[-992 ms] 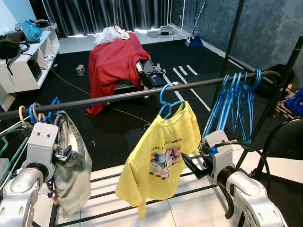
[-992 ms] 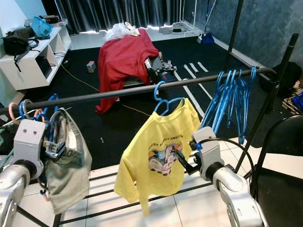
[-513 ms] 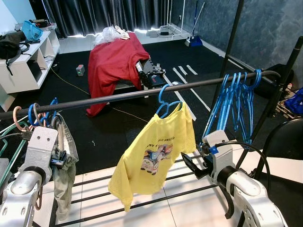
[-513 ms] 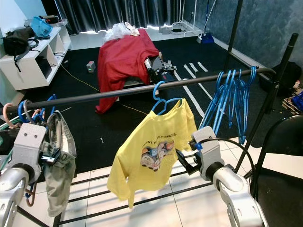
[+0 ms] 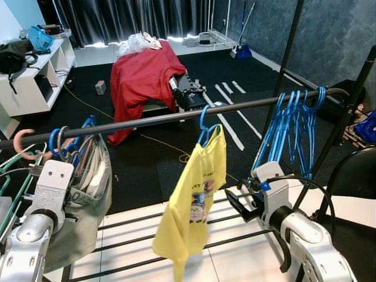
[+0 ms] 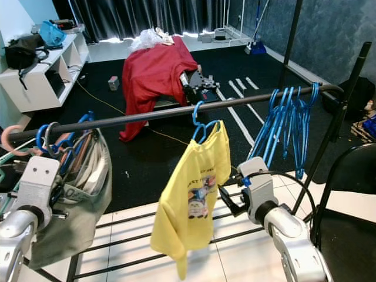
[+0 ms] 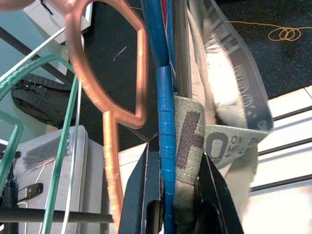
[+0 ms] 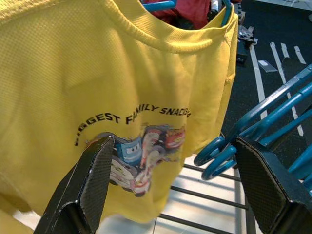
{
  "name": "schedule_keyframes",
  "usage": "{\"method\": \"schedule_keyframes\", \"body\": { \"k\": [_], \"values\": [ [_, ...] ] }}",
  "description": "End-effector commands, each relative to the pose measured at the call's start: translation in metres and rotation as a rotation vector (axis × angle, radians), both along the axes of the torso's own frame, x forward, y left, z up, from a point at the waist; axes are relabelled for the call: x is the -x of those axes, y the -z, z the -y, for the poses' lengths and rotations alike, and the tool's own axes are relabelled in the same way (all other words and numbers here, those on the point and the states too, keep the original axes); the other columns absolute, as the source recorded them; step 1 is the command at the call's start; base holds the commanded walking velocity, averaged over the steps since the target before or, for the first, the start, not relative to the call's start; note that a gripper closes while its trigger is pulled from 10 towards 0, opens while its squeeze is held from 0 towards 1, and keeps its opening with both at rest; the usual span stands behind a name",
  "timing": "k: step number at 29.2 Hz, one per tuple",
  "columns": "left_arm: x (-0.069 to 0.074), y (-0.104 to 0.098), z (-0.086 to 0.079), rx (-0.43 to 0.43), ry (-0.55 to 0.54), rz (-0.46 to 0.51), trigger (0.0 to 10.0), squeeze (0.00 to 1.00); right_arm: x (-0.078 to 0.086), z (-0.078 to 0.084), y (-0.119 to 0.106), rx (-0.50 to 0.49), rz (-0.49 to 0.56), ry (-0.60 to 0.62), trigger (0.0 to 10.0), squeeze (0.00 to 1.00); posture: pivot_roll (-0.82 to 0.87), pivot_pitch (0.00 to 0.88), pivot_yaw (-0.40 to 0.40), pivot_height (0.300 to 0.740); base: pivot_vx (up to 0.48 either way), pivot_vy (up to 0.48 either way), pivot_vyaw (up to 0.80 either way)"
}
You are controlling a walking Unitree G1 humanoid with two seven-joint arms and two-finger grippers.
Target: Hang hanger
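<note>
Left eye view: yellow shirt (image 5: pixel 197 202) has swung edge-on, hooked on rail (image 5: pixel 176 116); right tool (image 5: pixel 239 204) spread open, released; left tool (image 7: pixel 168 204) clamps blue hanger (image 7: pixel 165 146); hanging not done yet.

Curved black print on the chest of the yellow mesh-knit T-shirt (image 8: pixel 122 83), arching above a colourful cartoon graphic of cars: "BIGGEST FAMILY SNACKS" at best guess, with the first letter partly lost in a fold and the last letters running off at the shirt's edge. Same print visible as small dark lettering on the shirt in the head camera views, too small there to read.

Large dark printed characters on the grey-green fabric band (image 7: pixel 192 146) beside the blue plastic hanger (image 7: pixel 165 122): something like "40" or "ho", followed by smaller letters "ON" above "THE"; remaining words too folded and blurred to read.
</note>
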State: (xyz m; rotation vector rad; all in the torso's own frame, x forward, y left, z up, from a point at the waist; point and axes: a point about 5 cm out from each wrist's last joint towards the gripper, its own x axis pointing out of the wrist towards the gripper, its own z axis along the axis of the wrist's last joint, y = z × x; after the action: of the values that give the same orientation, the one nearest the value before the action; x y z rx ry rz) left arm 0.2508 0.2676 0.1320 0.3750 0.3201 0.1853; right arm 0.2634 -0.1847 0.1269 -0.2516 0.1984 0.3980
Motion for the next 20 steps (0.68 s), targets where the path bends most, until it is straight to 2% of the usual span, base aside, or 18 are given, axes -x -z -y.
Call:
{"method": "schedule_keyframes", "body": {
  "k": [1, 3, 4, 6, 11, 12, 14, 15, 16, 18, 19, 20],
  "values": [
    [0.0, 0.002, 0.002, 0.03, 0.016, -0.007, 0.0, 0.0, -0.001, -0.002, 0.001, 0.001, -0.002, -0.006, 10.0, 0.0, -0.13, 0.0, 0.04, 0.74, 0.0, 0.0, 0.0],
    [0.001, -0.017, 0.013, 0.162, 0.065, 0.125, 0.0, 0.0, -0.001, -0.002, 0.001, 0.0, -0.003, -0.007, 10.0, 0.0, -0.12, 0.0, 0.041, 0.74, 0.0, 0.0, 0.0],
    [0.001, -0.017, 0.013, 0.162, 0.065, 0.125, 0.0, 0.0, -0.001, -0.002, 0.001, 0.0, -0.003, -0.007, 10.0, 0.0, -0.12, 0.0, 0.041, 0.74, 0.0, 0.0, 0.0],
    [0.004, -0.027, 0.021, 0.221, 0.099, 0.199, 0.0, 0.0, -0.001, -0.001, 0.001, -0.001, -0.003, -0.007, 10.0, 0.0, -0.12, 0.0, 0.041, 0.74, 0.0, 0.0, 0.0],
    [0.008, -0.025, 0.029, 0.229, 0.139, 0.176, 0.3, 0.0, -0.001, -0.001, 0.0, -0.002, -0.004, -0.007, 10.0, 0.0, -0.12, 0.003, 0.04, 0.74, 0.0, 0.0, 0.0],
    [0.01, -0.02, 0.032, 0.215, 0.158, 0.141, 4.8, 0.0, -0.002, -0.001, 0.0, -0.003, -0.005, -0.007, 10.0, 0.0, -0.12, 0.003, 0.04, 0.74, 0.0, 0.0, 0.0],
    [0.011, -0.017, 0.033, 0.202, 0.168, 0.117, 4.8, 0.0, -0.002, -0.001, 0.0, -0.004, -0.005, -0.007, 10.0, 0.0, -0.12, 0.007, 0.038, 0.74, 0.0, 0.0, 0.0],
    [0.012, -0.012, 0.034, 0.176, 0.17, 0.077, 10.0, 0.0, -0.002, -0.001, 0.0, -0.004, -0.005, -0.007, 10.0, 0.0, -0.12, 0.008, 0.038, 0.74, 0.0, 0.0, 0.0],
    [0.012, -0.012, 0.034, 0.176, 0.17, 0.077, 10.0, 0.0, -0.002, -0.001, 0.0, -0.004, -0.005, -0.007, 10.0, 0.0, -0.12, 0.008, 0.038, 0.74, 0.0, 0.0, 0.0],
    [0.015, -0.001, 0.041, 0.102, 0.215, -0.022, 10.0, 0.0, -0.002, -0.001, 0.0, -0.005, -0.005, -0.006, 10.0, 0.0, -0.12, 0.01, 0.039, 0.74, 0.0, 0.0, 0.0],
    [0.015, -0.001, 0.041, 0.102, 0.215, -0.022, 10.0, 0.0, -0.002, -0.001, 0.0, -0.005, -0.005, -0.006, 10.0, 0.0, -0.12, 0.01, 0.039, 0.74, 0.0, 0.0, 0.0],
    [0.017, 0.005, 0.044, 0.085, 0.223, -0.066, 10.0, 0.0, -0.002, -0.001, 0.0, -0.005, -0.004, -0.005, 10.0, 0.0, -0.12, 0.01, 0.039, 0.74, 0.0, 0.0, 0.0]
  ]
}}
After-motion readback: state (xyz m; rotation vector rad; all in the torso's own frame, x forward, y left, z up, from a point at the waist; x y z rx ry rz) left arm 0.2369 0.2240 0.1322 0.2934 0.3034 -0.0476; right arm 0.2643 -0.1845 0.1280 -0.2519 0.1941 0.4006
